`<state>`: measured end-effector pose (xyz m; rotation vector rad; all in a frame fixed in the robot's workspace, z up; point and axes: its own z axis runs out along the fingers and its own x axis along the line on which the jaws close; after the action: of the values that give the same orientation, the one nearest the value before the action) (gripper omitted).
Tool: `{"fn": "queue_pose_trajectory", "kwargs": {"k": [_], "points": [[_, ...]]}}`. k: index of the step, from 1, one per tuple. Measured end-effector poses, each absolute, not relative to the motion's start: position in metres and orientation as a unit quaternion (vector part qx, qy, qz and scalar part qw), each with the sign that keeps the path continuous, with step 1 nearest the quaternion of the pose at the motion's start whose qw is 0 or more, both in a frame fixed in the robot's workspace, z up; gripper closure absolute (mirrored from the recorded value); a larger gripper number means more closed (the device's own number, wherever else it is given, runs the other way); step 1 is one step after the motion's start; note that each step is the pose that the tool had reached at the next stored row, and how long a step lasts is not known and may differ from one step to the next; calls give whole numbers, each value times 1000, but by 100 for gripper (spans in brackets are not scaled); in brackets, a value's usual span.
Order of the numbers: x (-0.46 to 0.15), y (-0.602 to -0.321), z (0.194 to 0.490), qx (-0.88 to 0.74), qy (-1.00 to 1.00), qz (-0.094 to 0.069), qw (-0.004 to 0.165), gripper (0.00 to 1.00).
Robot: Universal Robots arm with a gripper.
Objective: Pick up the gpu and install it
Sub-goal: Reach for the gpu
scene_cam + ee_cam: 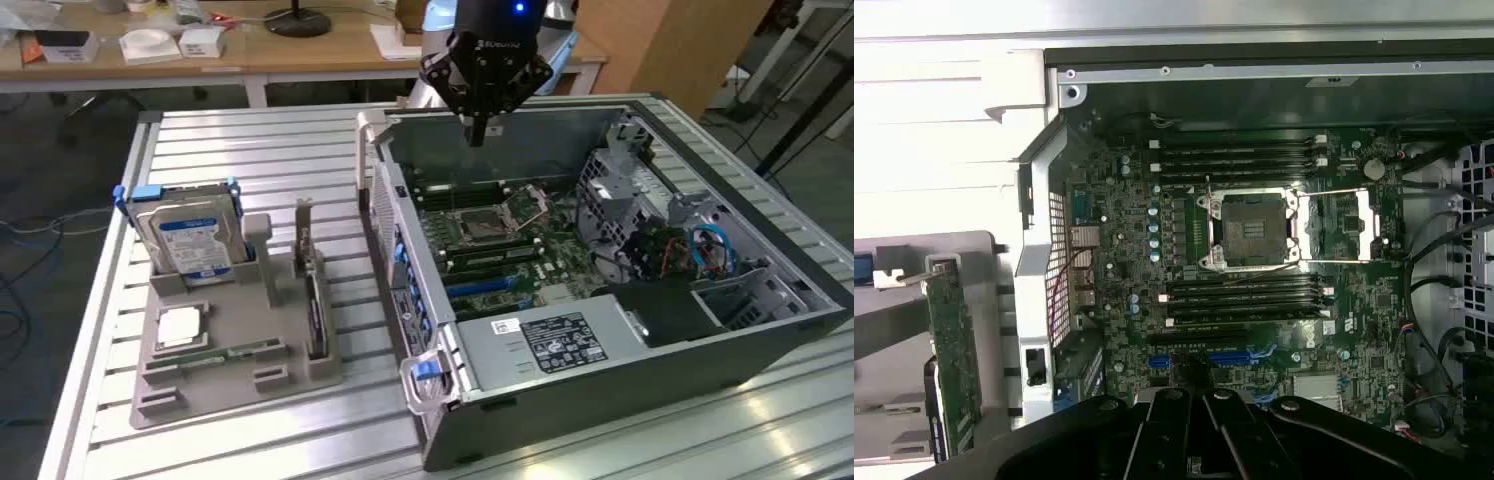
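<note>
1. One gpu stands on edge in a slot of the grey holder, silver bracket rising at one end, just beside the open computer case.
2. A hard drive stands upright in the same holder, on the slatted desk.
3. The fingers are pressed together, holding nothing, above the case's motherboard, well apart from the gpu.

Even room light, glare on table

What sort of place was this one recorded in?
Likely a robotics lab workbench: an open computer case on a slotted aluminium table, a grey holder carrying a hard drive and the gpu, and cluttered wooden desks behind.
</note>
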<state>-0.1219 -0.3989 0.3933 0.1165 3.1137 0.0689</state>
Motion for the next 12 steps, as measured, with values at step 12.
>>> {"fn": "queue_pose_trajectory", "kwargs": {"k": [12], "points": [[-123, -399, 393, 37, 999, 22, 12, 89]]}}
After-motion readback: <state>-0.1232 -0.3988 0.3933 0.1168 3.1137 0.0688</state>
